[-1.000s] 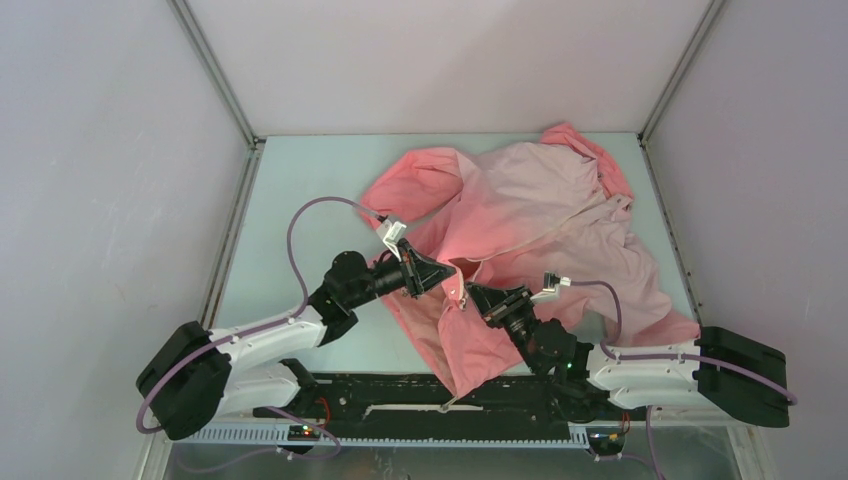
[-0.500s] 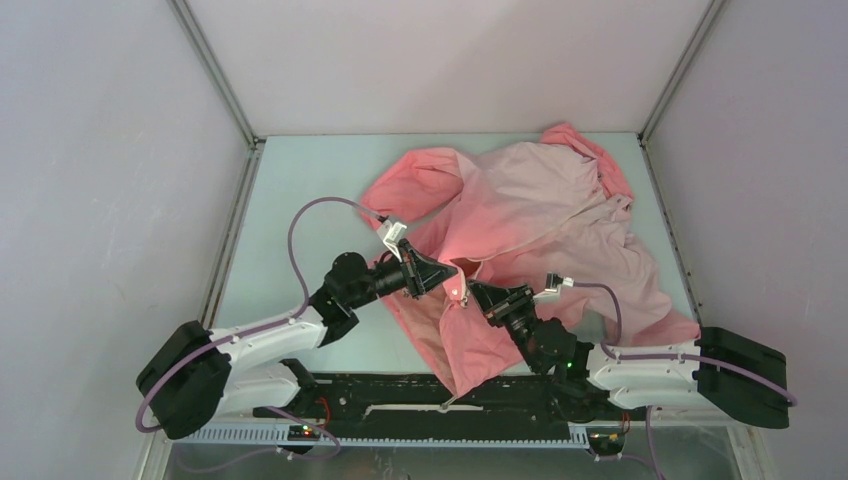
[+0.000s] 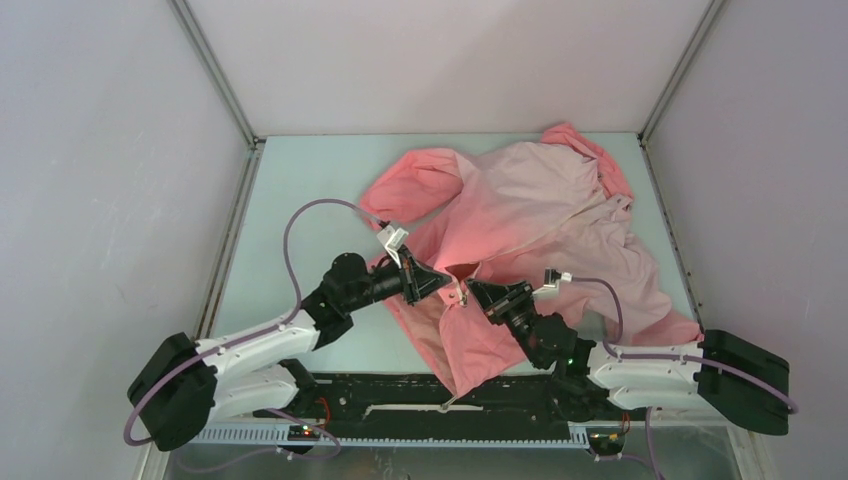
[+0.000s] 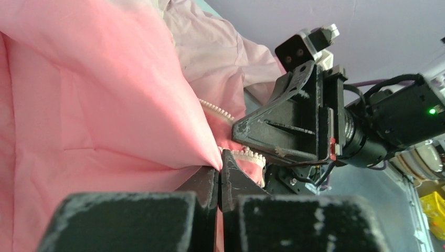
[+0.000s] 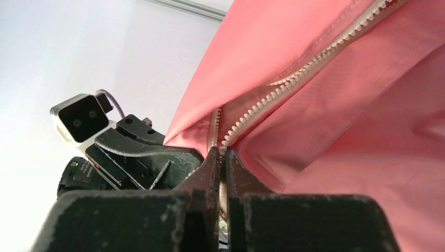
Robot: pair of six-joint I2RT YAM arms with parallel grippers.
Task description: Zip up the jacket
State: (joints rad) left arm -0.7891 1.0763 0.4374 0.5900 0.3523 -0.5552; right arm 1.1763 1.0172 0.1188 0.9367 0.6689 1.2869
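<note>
The jacket [image 3: 540,215] lies diagonally, hood [image 3: 585,150] far right, hem [image 3: 470,365] near.

Bare table [image 3: 300,200] is only left on the left side. Centre to far right is swallowed by the jacket [image 3: 540,200], and near-centre is jammed by the left gripper [image 3: 451,285] and right gripper [image 3: 470,291], tip to tip.
</note>
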